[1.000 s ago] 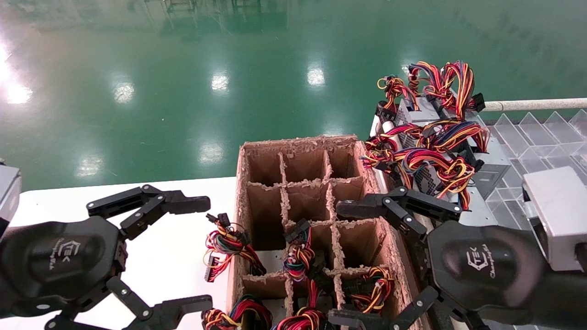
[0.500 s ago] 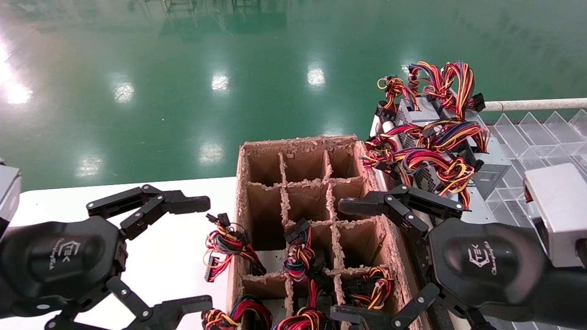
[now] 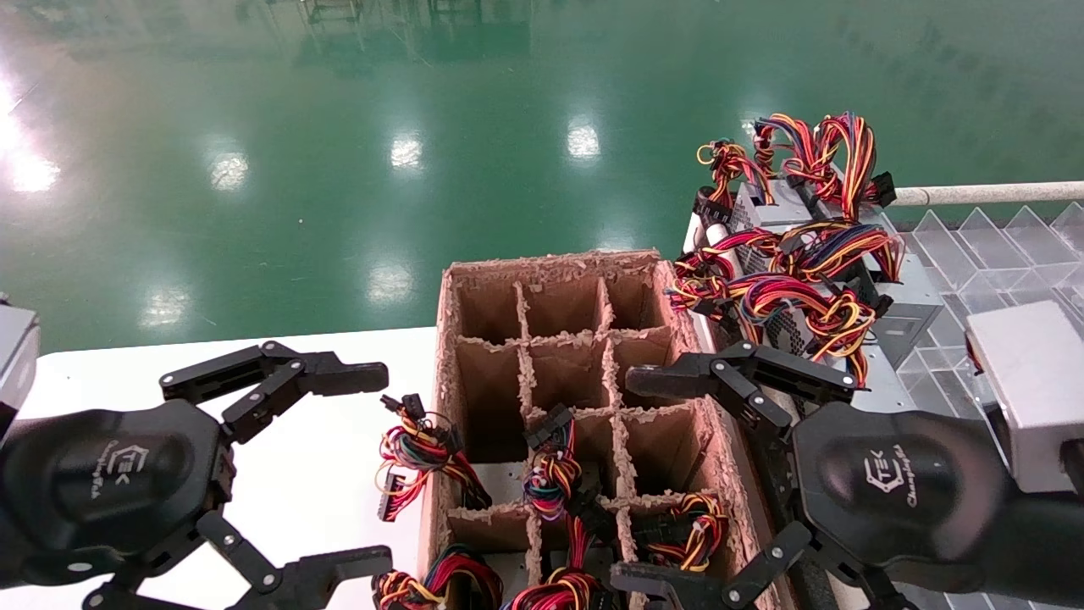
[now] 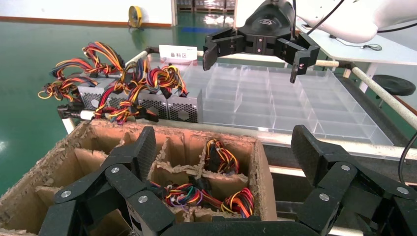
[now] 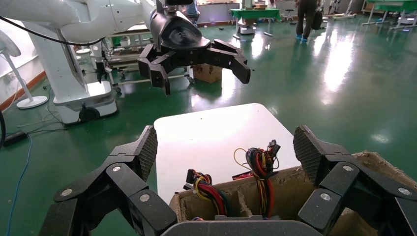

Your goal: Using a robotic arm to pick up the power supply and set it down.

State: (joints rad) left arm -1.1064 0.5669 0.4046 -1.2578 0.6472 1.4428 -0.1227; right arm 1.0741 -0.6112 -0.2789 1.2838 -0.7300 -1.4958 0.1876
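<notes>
Right end effector (image 3: 648,483) spread wide, holding nothing, hovering over the right edge of the cardboard divider box (image 3: 576,263). Power supplies (image 3: 796,280), two or three in a row, count unclear under tangled wires, lie beyond it on the clear tray (image 3: 999,246). Left end effector (image 3: 373,462) also wide open, empty, above the white table (image 3: 339,474).

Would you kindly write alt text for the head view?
Two open black grippers, left gripper and right gripper, flank a cardboard divider box holding wire bundles; power supplies with coloured wires lie beyond its right side.
</notes>
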